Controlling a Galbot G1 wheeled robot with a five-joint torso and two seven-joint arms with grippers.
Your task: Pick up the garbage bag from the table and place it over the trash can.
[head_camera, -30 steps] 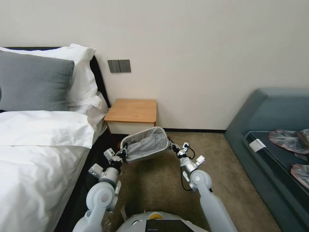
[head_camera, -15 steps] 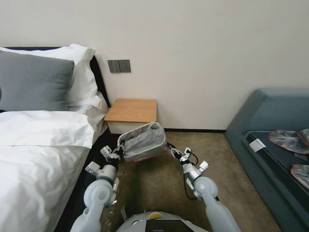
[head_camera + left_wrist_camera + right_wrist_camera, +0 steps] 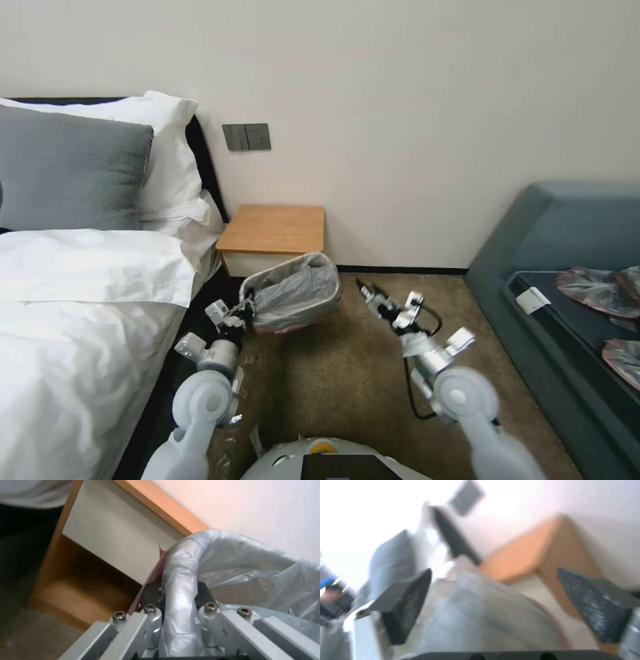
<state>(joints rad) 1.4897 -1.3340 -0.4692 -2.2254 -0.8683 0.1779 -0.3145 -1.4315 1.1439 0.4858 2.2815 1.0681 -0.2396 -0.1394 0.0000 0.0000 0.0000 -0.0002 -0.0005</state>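
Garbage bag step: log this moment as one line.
garbage bag: over trash can, lined | left gripper: shut on bagged rim | right gripper: open, clear of bin | table: behind bin

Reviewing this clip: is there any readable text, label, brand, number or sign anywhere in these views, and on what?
No readable text in any view.
Wall switch plate: plain grey, no markings legible.
White tag on the sofa: blank or too small to read.
Garbage bag, trash can and table: no print visible.
Left pincer and right pincer: no lettering visible.
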